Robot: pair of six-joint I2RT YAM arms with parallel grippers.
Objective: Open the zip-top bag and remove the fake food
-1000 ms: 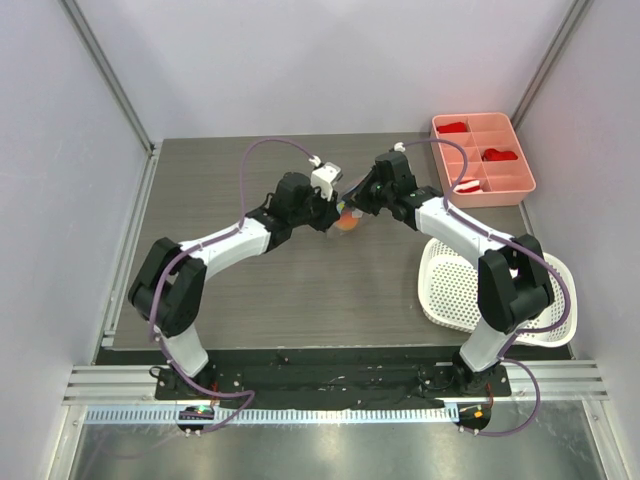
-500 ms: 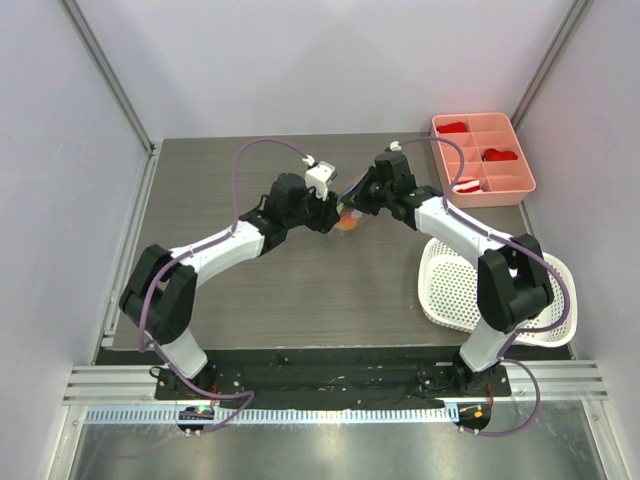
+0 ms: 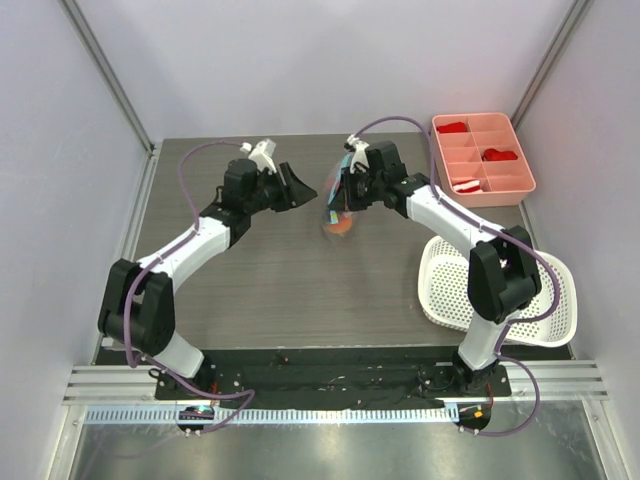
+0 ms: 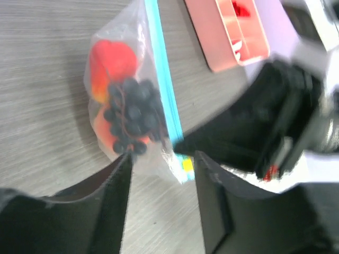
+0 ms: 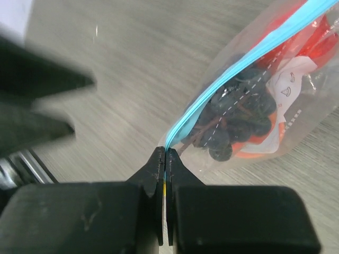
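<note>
The dark wood-grain table point(image 3: 300, 290) fills the floor of the cell, with pale walls on three sides. At its near right lies the white perforated basket point(image 3: 560, 300). In the top view the elbow of the right arm point(image 3: 497, 275) covers part of its far rim. In the far right corner sits the pink divided tray point(image 3: 483, 160), with red and white bits in some of its compartments.

The left arm point(image 3: 190, 245) reaches from the near left toward the far middle. The left gripper point(image 3: 297, 186) has its jaws parted and nothing between them, and it is apart from the bag, to the bag's left. Its wrist camera looks past its own dark fingers point(image 4: 114, 196) at the bag, with the tray's corner beyond.

The right arm stretches across from the near right, passing between basket and tray. The right gripper point(image 5: 165, 157) is pinched tight on one end of the teal-blue zip strip.

The zip-top bag point(image 3: 337, 210) hangs from that grip over the far middle of the table, between the two grippers, and is blurred in the top view. Its strip looks closed along the length in view. Inside lie the fake food pieces: an orange-peach fruit point(image 4: 108, 63), a black berry cluster point(image 4: 132, 114) against the strip, and a red piece point(image 5: 312, 42) behind a white printed label point(image 5: 288, 84).
</note>
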